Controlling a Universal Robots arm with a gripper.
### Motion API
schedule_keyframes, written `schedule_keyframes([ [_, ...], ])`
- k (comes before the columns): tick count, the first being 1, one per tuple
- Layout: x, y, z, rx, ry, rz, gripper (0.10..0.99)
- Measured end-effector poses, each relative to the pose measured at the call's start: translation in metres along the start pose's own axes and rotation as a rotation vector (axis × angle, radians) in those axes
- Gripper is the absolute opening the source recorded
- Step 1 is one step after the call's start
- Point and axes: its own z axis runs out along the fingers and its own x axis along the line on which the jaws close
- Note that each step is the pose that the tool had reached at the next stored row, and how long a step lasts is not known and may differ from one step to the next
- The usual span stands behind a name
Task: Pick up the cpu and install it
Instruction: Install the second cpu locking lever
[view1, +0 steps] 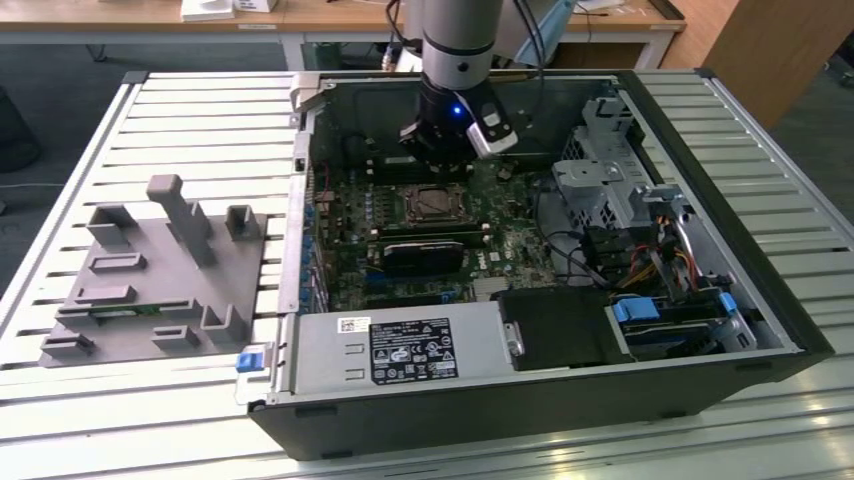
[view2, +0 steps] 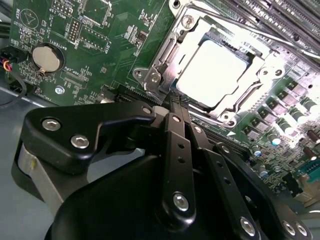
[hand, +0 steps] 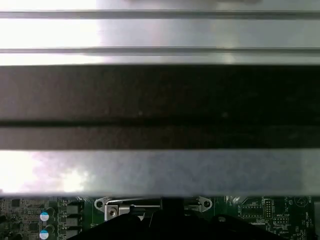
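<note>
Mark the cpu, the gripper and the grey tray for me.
cpu (view2: 216, 70): second wrist view, middle of its shiny top, seated in the socket.
gripper (view2: 176, 104): second wrist view, at its fingertips.
grey tray (view1: 160, 290): exterior view, bare flat base.

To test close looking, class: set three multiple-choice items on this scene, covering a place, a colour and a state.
1. Where does the grey tray stand in the exterior view?
A. Inside the computer case
B. On the slatted table, at the case's left
C. At the case's right

2. What colour is the motherboard?
A. Green
B. Red
C. Blue

3. Where is the cpu?
A. Lying on the tray
B. Clamped in the pincer
C. Lying in the socket

Answers:
1 B: the grey tray sits outside the computer case, at its left.
2 A: the motherboard is green.
3 C: the cpu shines within the socket frame; the pincer holds nothing.
</note>
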Motion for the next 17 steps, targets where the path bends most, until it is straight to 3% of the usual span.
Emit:
schedule_keyframes([
  [5,0.0,-0.0007,-0.001,0.0,0.0,0.0,0.106],
  [12,-0.0002,0.0005,-0.0218,0.0,0.0,0.0,0.106],
  [17,-0.0003,-0.0078,-0.0226,0.001,0.0003,0.0,0.106],
])
